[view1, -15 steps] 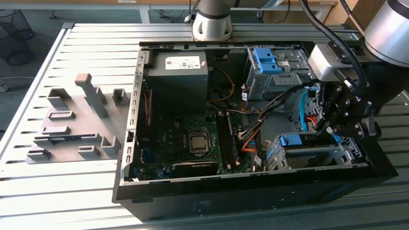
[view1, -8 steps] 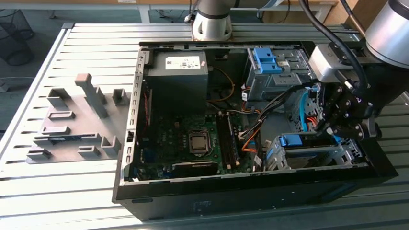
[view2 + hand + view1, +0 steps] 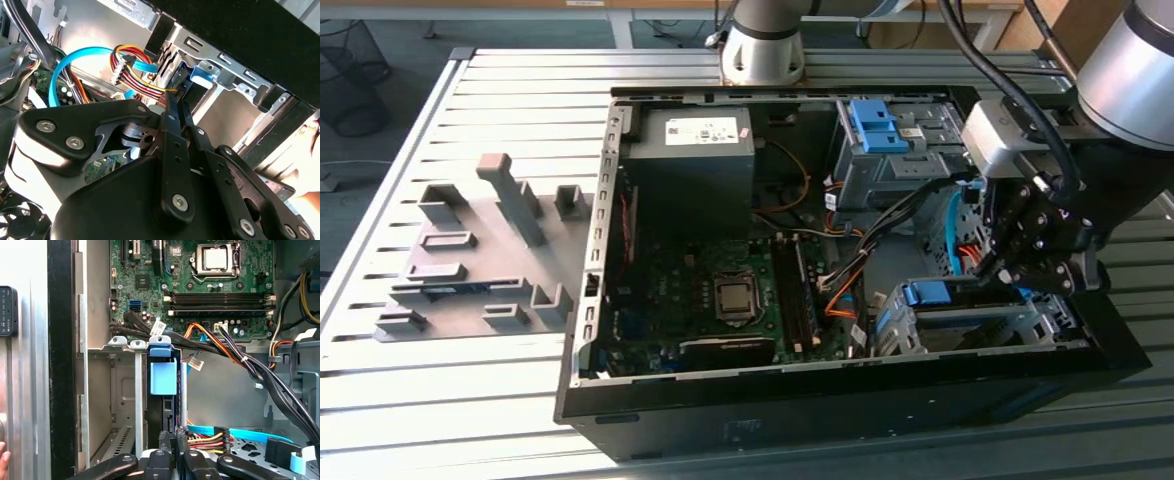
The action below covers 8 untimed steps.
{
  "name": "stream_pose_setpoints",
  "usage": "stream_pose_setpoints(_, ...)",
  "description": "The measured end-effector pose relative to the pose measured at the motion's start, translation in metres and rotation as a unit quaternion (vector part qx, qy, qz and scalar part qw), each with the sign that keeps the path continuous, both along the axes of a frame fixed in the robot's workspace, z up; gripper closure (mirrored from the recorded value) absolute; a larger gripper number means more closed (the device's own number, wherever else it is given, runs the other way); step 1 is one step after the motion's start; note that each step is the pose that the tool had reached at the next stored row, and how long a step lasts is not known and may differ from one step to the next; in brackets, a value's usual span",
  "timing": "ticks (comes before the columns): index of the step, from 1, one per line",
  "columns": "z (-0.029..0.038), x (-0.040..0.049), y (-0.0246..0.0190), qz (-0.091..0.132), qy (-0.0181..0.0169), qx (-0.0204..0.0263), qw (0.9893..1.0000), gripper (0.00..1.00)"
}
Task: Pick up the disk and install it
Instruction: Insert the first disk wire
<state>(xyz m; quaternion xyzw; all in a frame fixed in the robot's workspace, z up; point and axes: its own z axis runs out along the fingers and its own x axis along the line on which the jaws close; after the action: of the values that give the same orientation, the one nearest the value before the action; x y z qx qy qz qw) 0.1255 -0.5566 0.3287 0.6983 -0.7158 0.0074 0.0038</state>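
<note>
The disk [image 3: 941, 293] stands on edge in the silver drive cage [image 3: 974, 325] at the front right corner of the open computer case. Its bright blue carrier frame [image 3: 163, 375] faces up, and the dark drive body [image 3: 161, 415] sits between the cage rails [image 3: 120, 390]. My gripper [image 3: 991, 284] hangs just beside the cage, at the disk's cable end. In both wrist views the two black fingers [image 3: 166, 440] lie close together with nothing visible between them. Their tips [image 3: 172, 100] reach the end of the disk, next to the blue frame [image 3: 200, 77].
A red, yellow and black cable bundle [image 3: 135, 70] and a flat blue cable [image 3: 65, 70] run close by the fingers. The case also holds the motherboard [image 3: 707, 290], a dark grey power supply [image 3: 691, 150] and a blue bracket [image 3: 874, 125] in the upper cage. A grey fixture [image 3: 480, 250] lies at the exterior view's left. A fingertip [image 3: 4, 460] shows outside the case wall.
</note>
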Motion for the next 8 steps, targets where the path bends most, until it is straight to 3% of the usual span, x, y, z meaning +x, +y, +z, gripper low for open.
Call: stream_pose_setpoints(8,0.0011,-0.0001,0.0,0.0,0.0,0.0014,1.0,0.83)
